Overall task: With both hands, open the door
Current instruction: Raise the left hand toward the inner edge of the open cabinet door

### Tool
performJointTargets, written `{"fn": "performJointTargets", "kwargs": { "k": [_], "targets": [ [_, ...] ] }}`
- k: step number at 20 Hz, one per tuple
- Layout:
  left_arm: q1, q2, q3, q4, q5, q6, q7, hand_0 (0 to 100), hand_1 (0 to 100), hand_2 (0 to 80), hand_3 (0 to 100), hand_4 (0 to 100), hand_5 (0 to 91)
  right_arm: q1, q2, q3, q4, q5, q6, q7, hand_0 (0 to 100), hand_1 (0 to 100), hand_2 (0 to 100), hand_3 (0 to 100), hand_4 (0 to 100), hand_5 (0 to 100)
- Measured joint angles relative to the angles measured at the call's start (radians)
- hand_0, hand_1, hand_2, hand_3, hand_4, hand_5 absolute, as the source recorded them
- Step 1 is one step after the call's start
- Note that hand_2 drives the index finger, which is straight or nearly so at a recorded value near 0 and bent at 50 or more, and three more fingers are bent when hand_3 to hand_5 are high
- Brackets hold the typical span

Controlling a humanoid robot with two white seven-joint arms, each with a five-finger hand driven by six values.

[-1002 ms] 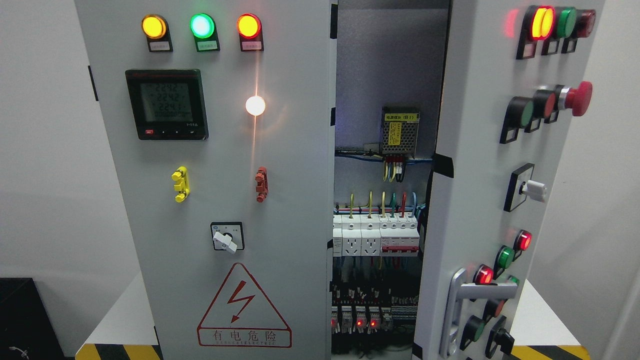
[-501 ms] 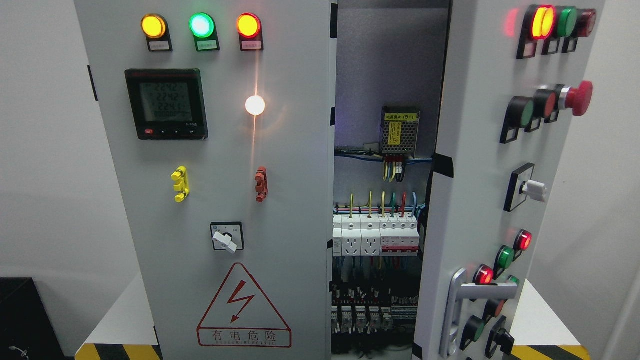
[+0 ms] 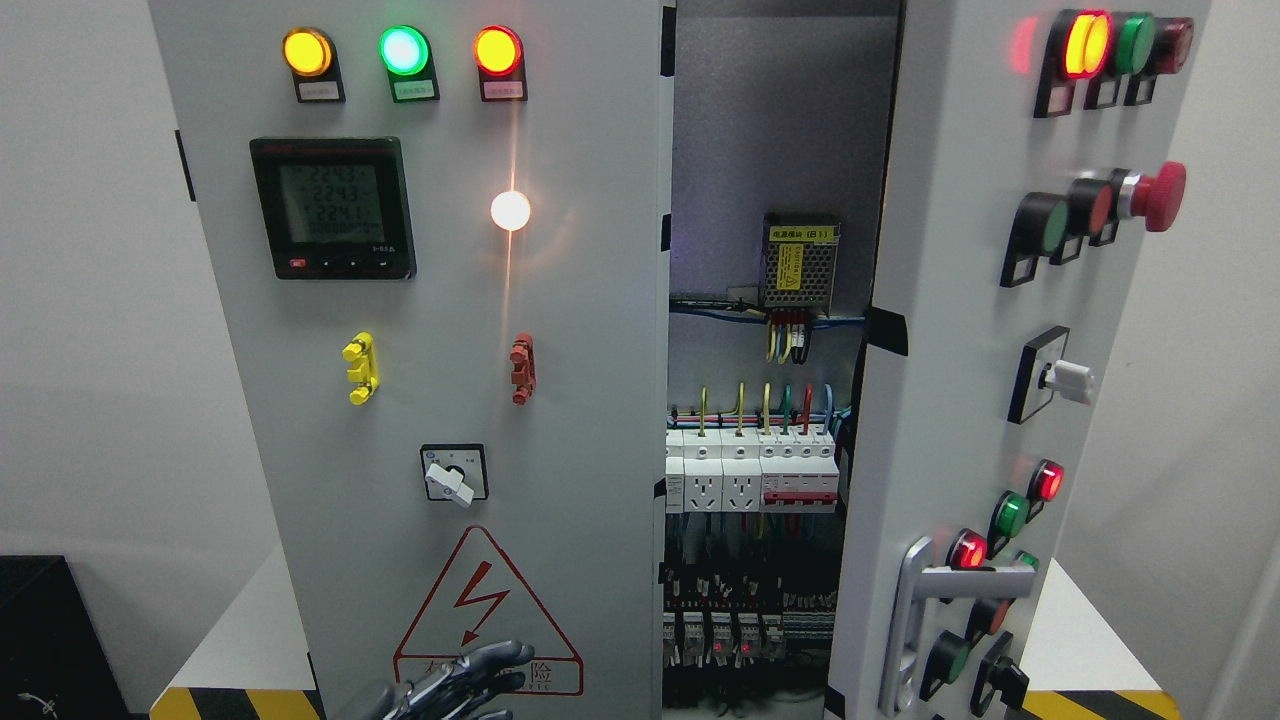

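L hand, dark metal fingers (image 3: pixel 455 682) spread, grasping nothing, near bottom | grey steel right door (image 3: pixel 950 330) ajar at right, silver lever handle (image 3: pixel 915 620) untouched | risk: fingers knock white rotary switch (image 3: pixel 452 480) or live breakers (image 3: pixel 750 470).

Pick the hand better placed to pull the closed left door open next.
Left. The left hand is the only one in view, fingers spread, at the foot of the left door over the warning sign. The right door already stands open.

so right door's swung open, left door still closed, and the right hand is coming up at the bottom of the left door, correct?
Not quite: head view shows the left hand, not the right, at the bottom of the left door. The right door is open, the left closed.
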Motion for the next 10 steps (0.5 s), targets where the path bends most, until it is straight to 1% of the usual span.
{"fn": "performJointTargets", "kwargs": {
  "k": [4,7,10],
  "targets": [
    [-0.139,-0.001,-0.05,-0.016,0.059,0.007,-0.002,0,0,0.0,0,0,0.0,0.0,0.0,0.0,0.0,0.0,0.0,0.0,0,0,0,0,0,0],
    [-0.242,-0.015,-0.087,-0.023,0.101,0.014,-0.002,0,0,0.0,0,0,0.0,0.0,0.0,0.0,0.0,0.0,0.0,0.0,0,0,0,0,0,0],
    [-0.347,-0.034,-0.129,-0.025,0.157,0.027,0.003,0,0,0.0,0,0,0.0,0.0,0.0,0.0,0.0,0.0,0.0,0.0,0,0,0,0,0,0]
  ]
}}
